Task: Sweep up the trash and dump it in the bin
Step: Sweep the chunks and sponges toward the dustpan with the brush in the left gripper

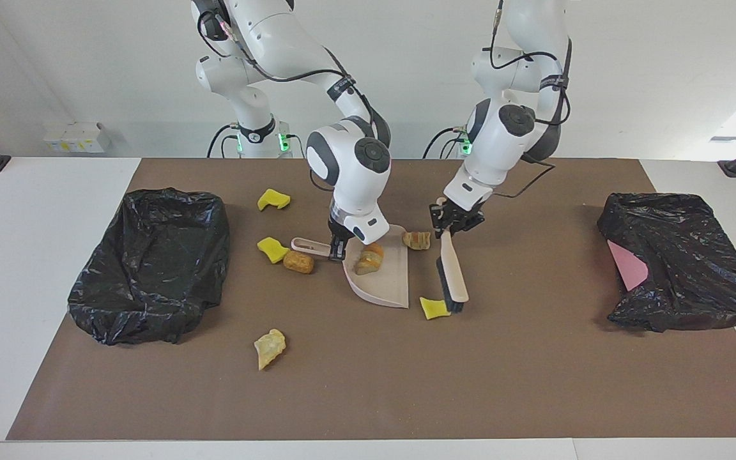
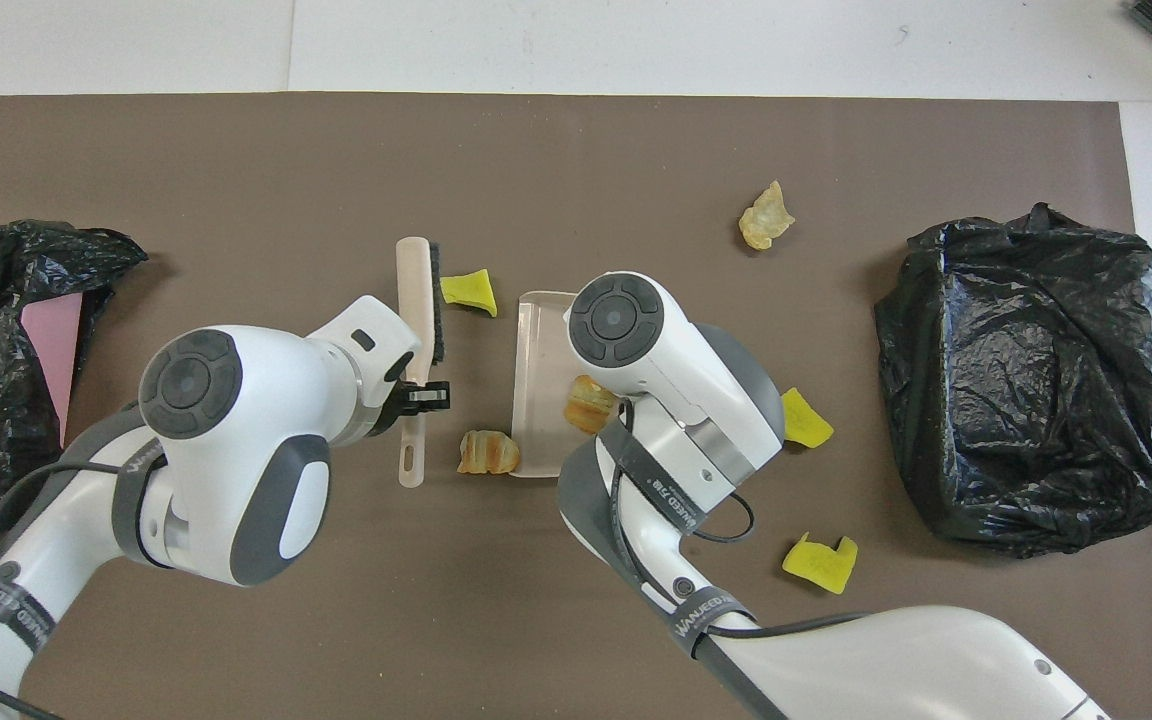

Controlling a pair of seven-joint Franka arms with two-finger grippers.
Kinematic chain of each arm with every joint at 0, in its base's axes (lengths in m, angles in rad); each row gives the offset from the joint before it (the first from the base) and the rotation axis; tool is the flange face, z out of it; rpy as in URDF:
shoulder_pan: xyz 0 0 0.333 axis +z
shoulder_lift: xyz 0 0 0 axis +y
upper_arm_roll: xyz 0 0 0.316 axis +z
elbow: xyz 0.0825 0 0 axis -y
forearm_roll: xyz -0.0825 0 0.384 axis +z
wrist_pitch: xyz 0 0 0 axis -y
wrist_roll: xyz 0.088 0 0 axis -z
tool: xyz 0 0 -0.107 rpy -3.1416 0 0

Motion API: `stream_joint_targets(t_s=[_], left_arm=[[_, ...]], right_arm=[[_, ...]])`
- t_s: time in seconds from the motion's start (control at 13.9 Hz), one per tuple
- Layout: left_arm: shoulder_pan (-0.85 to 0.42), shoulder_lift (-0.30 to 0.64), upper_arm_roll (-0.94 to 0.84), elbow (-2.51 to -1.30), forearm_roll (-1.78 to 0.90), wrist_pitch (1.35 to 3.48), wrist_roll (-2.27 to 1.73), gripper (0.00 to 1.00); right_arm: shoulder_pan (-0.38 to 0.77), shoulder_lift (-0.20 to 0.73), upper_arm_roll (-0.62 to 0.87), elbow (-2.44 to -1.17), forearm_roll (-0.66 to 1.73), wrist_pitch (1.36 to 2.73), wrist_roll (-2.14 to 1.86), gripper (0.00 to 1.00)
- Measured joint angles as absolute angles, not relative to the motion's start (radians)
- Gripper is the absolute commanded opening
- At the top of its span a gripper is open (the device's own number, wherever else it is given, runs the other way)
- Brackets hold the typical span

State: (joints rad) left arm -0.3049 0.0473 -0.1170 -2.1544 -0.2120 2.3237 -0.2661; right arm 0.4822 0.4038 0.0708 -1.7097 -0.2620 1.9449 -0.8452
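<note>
While my left gripper [image 1: 452,225] is clenching the brush [image 1: 452,271], the yellow chunk [image 1: 434,308] is lying mid-frame, near its raised bristles, with the dustpan [image 1: 387,281] my right gripper [image 1: 337,248] is gripping just beside it.

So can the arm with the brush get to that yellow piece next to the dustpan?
Probably yes. The brush in the left end effector already has its bristles beside the yellow piece, and nothing lies between that piece and the dustpan.

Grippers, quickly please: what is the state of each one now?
Left gripper: shut on the brush.
Right gripper: shut on the dustpan handle.
</note>
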Motion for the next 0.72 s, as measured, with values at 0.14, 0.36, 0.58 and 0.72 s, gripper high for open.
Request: stream_joint_targets(t_s=[0.14,0.36,0.58,0.72], left_arm=[[-0.252,0.089,-0.116,-2.073,-0.19,2.25,-0.211,0.0],[-0.228,0.186,-0.116,-1.988,-0.153,2.222,-0.096,0.0],[-0.225,0.226,-0.12,-1.982,-0.146,2.205,0.055,0.0],[-0.234,0.221,-0.133,-1.999,-0.145,2.2,0.095,0.0]], right_arm=[[0.482,0.404,0.07,-1.711,-0.262,1.945,-0.845,0.0],[0.482,0.404,0.07,-1.711,-0.262,1.945,-0.845,0.0],[0.482,0.404,0.07,-1.712,-0.262,1.945,-0.845,0.0],[0.482,0.404,0.07,-1.712,-0.262,1.945,-0.845,0.0]])
